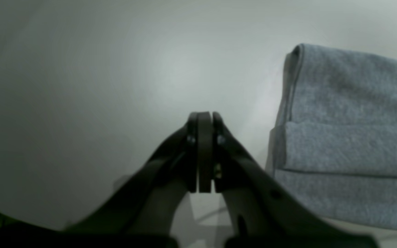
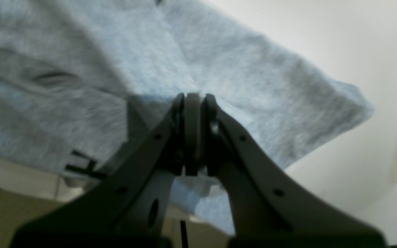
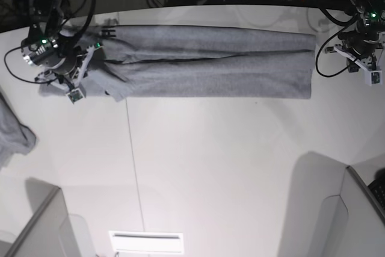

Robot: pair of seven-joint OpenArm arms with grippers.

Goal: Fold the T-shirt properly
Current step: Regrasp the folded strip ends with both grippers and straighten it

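The long heather-grey cotton T-shirt (image 3: 204, 61) stretches lengthwise between both arms, right fingers (image 2: 192, 103) pinching its bunched end, left fingers (image 1: 203, 119) pressed together just beside the other.

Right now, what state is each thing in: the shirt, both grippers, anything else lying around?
T-shirt: folded lengthwise into a long band, flat on the table, sleeve end rumpled.
Right gripper: shut, over the shirt's sleeve end; whether it pinches cloth cannot be told.
Left gripper: shut, empty, beside the shirt's other end.
Second grey cloth: bunched at the table edge.
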